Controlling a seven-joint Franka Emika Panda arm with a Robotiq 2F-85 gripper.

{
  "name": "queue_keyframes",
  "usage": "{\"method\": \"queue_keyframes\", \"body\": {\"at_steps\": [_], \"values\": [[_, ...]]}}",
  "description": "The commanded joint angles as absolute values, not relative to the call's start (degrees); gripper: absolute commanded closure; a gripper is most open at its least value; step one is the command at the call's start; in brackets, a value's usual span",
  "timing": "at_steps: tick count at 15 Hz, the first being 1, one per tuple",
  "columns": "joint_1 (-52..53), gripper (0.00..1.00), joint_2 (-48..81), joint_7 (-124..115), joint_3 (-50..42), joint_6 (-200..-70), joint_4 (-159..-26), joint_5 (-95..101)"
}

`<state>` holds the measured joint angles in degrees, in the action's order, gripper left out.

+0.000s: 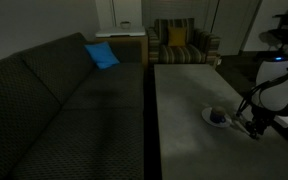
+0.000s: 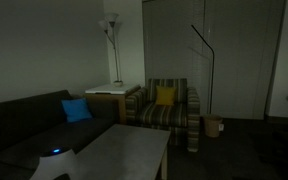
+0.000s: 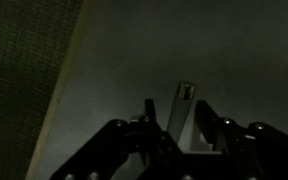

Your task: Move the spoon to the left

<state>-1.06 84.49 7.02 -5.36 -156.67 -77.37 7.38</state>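
Only the wrist view shows us the spoon [image 3: 184, 105] between the jaws; they do not clamp it yet.

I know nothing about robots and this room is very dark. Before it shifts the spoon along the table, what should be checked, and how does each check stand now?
1. Spoon between the gripper fingers: ok, the wrist view shows a pale strip there.
2. Fingers closed firmly on it: not yet, still closing.
3. Spoon lifted off the table: not yet.
4. Saucer apart from the gripper: ok in an exterior view, though near.
5. Bare table beside the saucer: ok.
6. Lighting: not ok, very dim.
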Motion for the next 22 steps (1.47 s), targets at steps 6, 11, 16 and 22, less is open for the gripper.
{"method": "queue_keyframes", "body": {"at_steps": [6,11,16,22], "values": [[-0.21,0.96,84.4,6.92,-5.13,-155.9,-78.17,8.25],[0.08,0.96,84.4,5.83,-5.64,-155.26,-78.02,7.88],[-0.72,0.96,84.42,-1.48,-8.06,-155.23,-76.85,5.67],[-1.77,0.96,84.38,-7.82,-11.19,-156.77,-75.02,4.34]]}}
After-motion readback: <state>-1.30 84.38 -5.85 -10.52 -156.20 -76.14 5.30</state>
